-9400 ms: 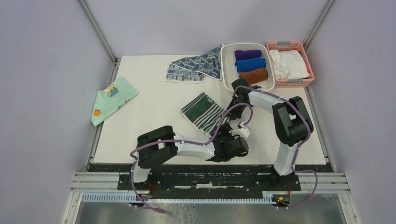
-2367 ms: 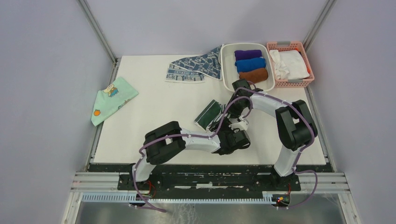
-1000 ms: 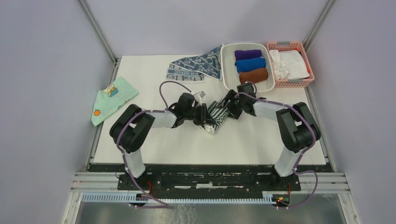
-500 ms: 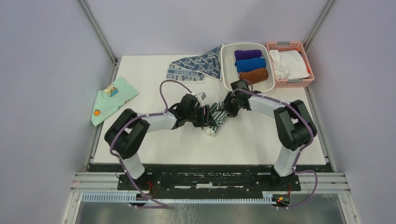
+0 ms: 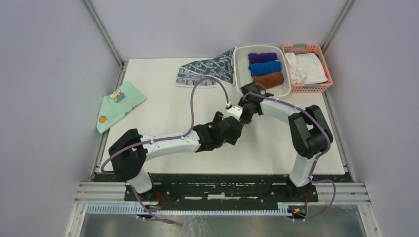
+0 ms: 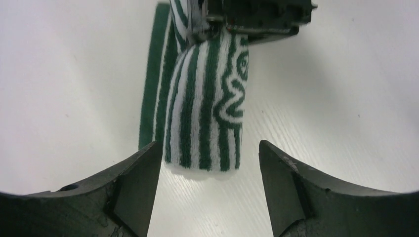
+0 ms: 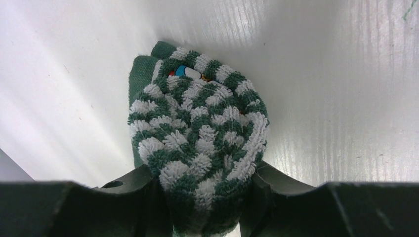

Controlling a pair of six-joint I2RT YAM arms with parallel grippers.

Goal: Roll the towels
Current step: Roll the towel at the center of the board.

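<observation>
Two-arm rolling set-up seen from above and from both wrists. The striped towel (image 6: 205, 118), dark green and white, lies as a loose, part-made roll on the white table (image 5: 158, 128), a little right of the middle and just short of the near end of the white tray (image 5: 237, 74); one flat green edge lies on the table beside the roll. In the overhead view the two wrists hide it. The right gripper (image 7: 205, 187) is clamped on one end of the roll, and its fingers (image 7: 269, 180) press into the pile on both sides. The left gripper (image 6: 208, 147) faces the opposite end with its jaws apart; the roll's end sits between the fingertips, with a clear gap on one side and a narrow one on the other. The blue-grey towel (image 5: 207, 69) lies unrolled at the far edge of the table, just left of the tray. The tray holds purple, blue and brown rolls. A pink basket (image 5: 321, 54) stands at the far right corner, and a mint-green cloth (image 5: 118, 103) overhangs the left edge.
</observation>
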